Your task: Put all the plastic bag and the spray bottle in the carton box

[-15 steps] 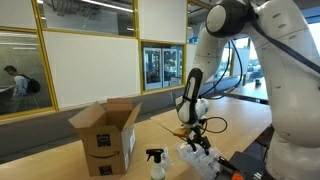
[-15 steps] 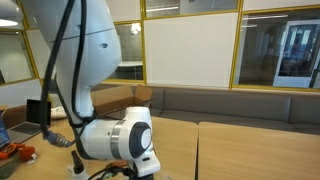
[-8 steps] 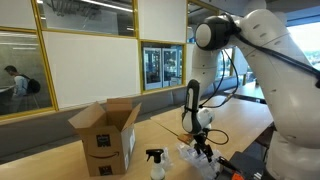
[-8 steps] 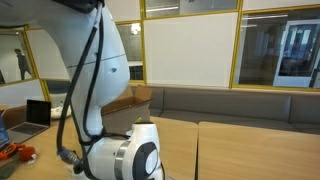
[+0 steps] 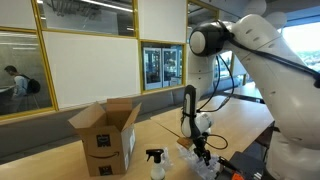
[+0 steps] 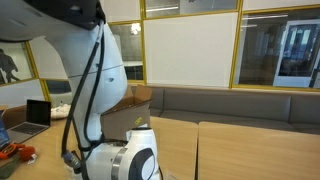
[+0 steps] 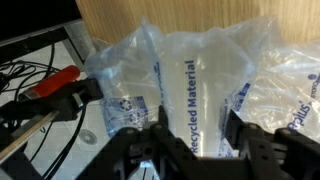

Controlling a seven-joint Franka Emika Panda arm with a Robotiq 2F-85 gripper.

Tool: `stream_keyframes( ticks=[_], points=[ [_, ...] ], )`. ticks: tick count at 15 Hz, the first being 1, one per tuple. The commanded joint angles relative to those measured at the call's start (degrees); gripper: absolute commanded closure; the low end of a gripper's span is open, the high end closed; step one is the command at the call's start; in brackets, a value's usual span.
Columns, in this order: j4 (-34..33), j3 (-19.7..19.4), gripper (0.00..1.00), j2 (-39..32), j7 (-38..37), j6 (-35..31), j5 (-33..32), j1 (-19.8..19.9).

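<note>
step in hand: pick-up of the plastic bag. the heap lies just beside the spray bottle, apart from the carton box. the gripper is down on the heap, jaws straddling a fold of film. whether they pinch it cannot be told. next move: secure the thin film, lift clear, carry it over the open flaps.
</note>
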State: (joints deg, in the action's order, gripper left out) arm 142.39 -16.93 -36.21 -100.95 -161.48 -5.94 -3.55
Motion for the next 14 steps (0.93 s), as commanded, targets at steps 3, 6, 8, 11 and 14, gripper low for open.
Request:
stream_keyframes(
  ticks=[3, 6, 8, 11, 14],
  points=[
    [0.39, -3.54, 0.88, 1.55, 2.66, -1.21, 0.66, -4.87],
    [1.64, -8.04, 0.93, 5.04, 2.06, -0.57, -1.38, -9.72],
    [2.39, -12.63, 0.93, 8.17, 1.05, 0.25, -4.02, -14.35],
    [2.68, -21.54, 0.92, 14.20, -1.41, 2.98, -11.70, -22.64],
    [0.85, -30.44, 0.92, 20.87, -6.45, 7.92, -24.64, -30.57]
  ],
)
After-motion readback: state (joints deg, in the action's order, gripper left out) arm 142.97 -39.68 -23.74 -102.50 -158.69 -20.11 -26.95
